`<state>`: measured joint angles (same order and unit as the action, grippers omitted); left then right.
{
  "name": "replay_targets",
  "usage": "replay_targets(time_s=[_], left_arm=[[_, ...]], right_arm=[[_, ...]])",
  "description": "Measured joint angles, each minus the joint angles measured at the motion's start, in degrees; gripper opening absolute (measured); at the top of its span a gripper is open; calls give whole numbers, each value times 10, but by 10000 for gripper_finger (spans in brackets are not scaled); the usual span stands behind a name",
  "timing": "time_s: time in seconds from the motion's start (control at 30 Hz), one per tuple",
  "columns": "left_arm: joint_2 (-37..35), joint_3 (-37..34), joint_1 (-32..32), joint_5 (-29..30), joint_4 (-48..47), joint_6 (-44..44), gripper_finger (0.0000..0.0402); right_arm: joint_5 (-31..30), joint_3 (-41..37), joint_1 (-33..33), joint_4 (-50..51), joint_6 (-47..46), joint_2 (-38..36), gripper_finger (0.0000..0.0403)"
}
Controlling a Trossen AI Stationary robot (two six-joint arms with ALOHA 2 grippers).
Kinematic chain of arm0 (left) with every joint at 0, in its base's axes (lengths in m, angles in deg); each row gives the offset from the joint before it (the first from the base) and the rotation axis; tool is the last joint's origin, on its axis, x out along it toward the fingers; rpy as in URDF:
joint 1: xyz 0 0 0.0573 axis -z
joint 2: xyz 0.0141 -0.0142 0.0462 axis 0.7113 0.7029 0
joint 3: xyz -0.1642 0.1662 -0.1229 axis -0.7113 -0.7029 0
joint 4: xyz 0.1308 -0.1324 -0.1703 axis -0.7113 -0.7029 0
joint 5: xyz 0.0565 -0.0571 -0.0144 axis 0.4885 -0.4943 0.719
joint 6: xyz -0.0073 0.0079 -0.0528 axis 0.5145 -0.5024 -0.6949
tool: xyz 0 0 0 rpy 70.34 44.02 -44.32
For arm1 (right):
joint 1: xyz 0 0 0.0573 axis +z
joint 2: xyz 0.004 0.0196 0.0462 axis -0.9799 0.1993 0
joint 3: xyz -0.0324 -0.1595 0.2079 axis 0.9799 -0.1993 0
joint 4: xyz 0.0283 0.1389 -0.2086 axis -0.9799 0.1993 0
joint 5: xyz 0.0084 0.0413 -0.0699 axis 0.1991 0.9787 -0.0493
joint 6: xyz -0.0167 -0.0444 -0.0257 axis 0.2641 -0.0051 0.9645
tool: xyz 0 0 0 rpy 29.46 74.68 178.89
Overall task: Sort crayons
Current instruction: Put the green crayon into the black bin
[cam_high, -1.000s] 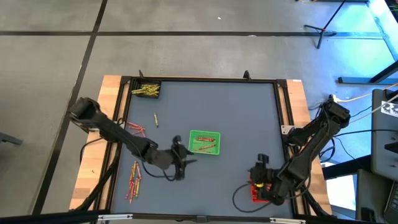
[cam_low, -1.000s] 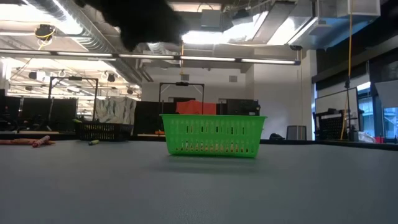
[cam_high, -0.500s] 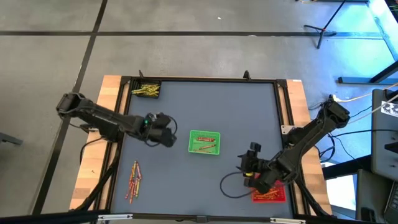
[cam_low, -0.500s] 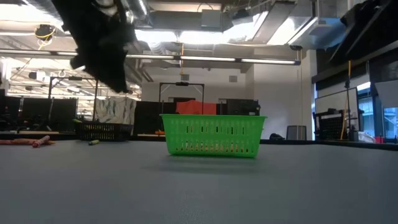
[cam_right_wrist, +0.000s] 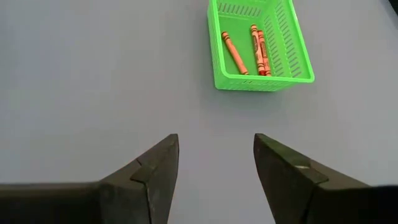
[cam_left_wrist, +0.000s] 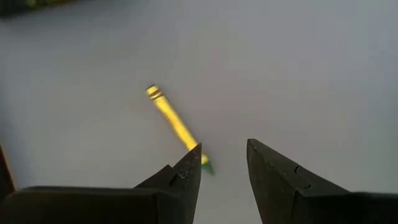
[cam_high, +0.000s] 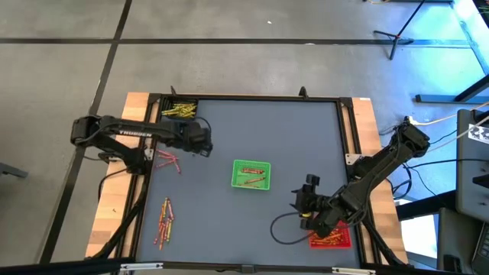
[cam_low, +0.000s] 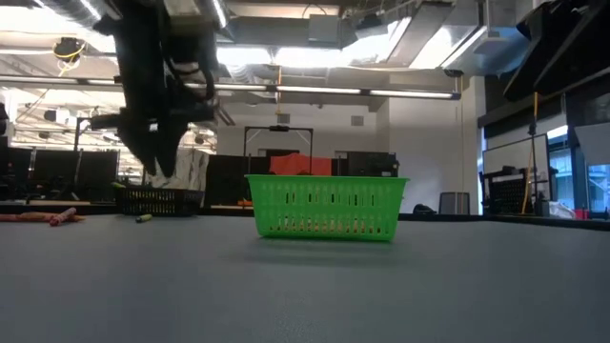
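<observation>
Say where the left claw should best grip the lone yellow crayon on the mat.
Grip the yellow crayon mid-shaft, coming straight down, fingers either side of its width. It lies flat and alone on the grey mat, and the left claw already hangs open over one end.

Matt, smooth grey table top (cam_high: 290, 145), edged by bare light wood (cam_high: 130, 114). Glossy green plastic basket (cam_right_wrist: 260, 43) with slotted walls. Paper-wrapped yellow crayon (cam_left_wrist: 174, 124); matt black fingers (cam_right_wrist: 152, 177).

A green basket (cam_low: 326, 206) sits at the centre of the grey table (cam_low: 305, 286). A dark robot arm (cam_low: 157, 76) hangs at 10 o'clock above red crayons (cam_low: 52, 217) and a black basket (cam_low: 154, 201) at 9 o'clock.
</observation>
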<state>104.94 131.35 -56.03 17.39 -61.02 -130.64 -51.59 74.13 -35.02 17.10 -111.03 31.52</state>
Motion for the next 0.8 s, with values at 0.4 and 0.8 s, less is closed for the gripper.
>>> replay_targets(time_s=[0.4, 0.8], left_arm=[[0, -76, -109, -83, 79, 16, 112], [0, -145, -137, -102, 166, 15, 112]], right_arm=[[0, 0, 0, 0, 12, 0, 206], [-5, 0, 0, 0, 11, 0, 206]])
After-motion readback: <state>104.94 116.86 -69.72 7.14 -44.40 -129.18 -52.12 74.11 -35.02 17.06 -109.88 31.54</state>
